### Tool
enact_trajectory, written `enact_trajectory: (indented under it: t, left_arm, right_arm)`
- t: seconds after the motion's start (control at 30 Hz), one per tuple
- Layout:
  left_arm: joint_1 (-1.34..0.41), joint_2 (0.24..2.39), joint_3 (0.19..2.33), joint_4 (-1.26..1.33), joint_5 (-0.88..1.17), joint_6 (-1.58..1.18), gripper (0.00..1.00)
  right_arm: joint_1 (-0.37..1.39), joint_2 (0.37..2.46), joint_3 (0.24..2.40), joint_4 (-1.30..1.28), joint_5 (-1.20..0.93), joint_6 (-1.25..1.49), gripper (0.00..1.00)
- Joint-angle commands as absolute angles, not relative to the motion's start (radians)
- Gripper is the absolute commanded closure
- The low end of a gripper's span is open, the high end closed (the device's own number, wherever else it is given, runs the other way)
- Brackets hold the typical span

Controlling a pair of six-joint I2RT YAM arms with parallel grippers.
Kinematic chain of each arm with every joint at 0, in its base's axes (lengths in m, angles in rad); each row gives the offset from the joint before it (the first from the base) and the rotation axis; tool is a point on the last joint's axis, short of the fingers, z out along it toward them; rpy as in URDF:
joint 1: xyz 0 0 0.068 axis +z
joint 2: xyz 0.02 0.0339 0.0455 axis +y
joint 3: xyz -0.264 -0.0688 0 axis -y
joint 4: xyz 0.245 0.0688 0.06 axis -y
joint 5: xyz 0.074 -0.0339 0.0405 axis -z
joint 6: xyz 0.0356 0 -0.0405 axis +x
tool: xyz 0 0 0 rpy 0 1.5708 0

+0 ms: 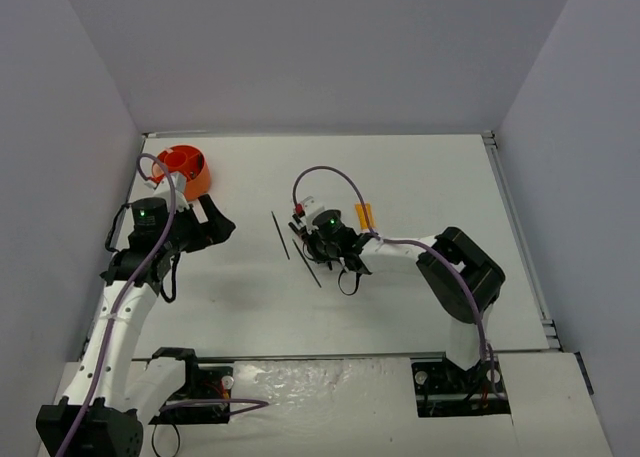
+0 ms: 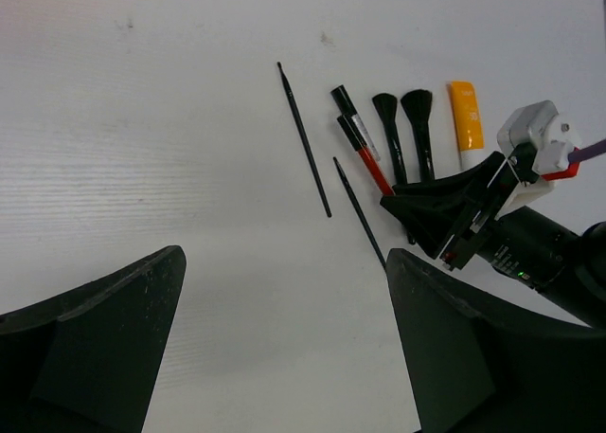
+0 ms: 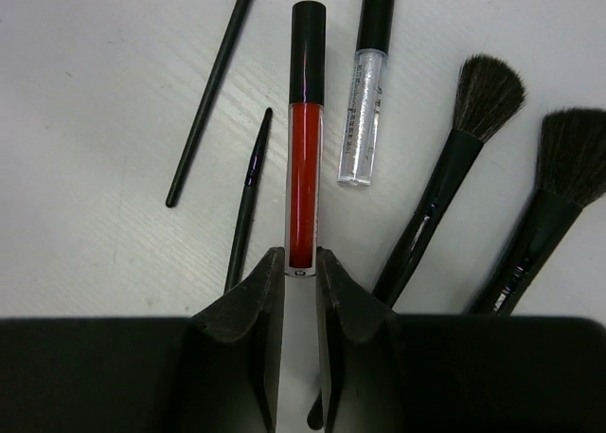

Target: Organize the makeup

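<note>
My right gripper (image 3: 301,272) is shut on the bottom end of a red lip-gloss tube with a black cap (image 3: 304,139), which is just off the table. Beside it lie a clear glitter tube (image 3: 365,101), two black brushes (image 3: 454,177) (image 3: 544,206) and two thin black pencils (image 3: 213,92) (image 3: 246,206). The left wrist view shows the same row, with an orange-white tube (image 2: 464,116) at its right end and the right gripper (image 2: 417,215) over it. My left gripper (image 2: 284,262) is open and empty above bare table, left of the row (image 1: 215,227).
The orange round holder (image 1: 185,169) stands at the far left, just behind my left arm. Grey walls close in the white table (image 1: 420,177) on three sides.
</note>
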State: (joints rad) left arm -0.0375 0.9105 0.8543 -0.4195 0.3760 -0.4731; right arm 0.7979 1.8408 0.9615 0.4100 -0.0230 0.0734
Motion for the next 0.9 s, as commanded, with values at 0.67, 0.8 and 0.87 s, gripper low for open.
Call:
enact_trajectory:
  t: [0.67, 0.8, 0.87]
  left_arm:
    - [-0.376, 1.074, 0.984, -0.075, 0.196, -0.699, 0.23]
    - [-0.412, 1.105, 0.988, -0.046, 0.188, -0.711, 0.33]
    - [-0.434, 1.124, 0.992, -0.044, 0.181, -0.713, 0.4]
  right_arm:
    - [0.924, 1.444, 0.747, 0.95, -0.177, 0.21, 1.0]
    - [0.925, 1.437, 0.734, 0.966, -0.178, 0.215, 1.0]
    - [0.926, 1.434, 0.731, 0.973, -0.178, 0.217, 1.0]
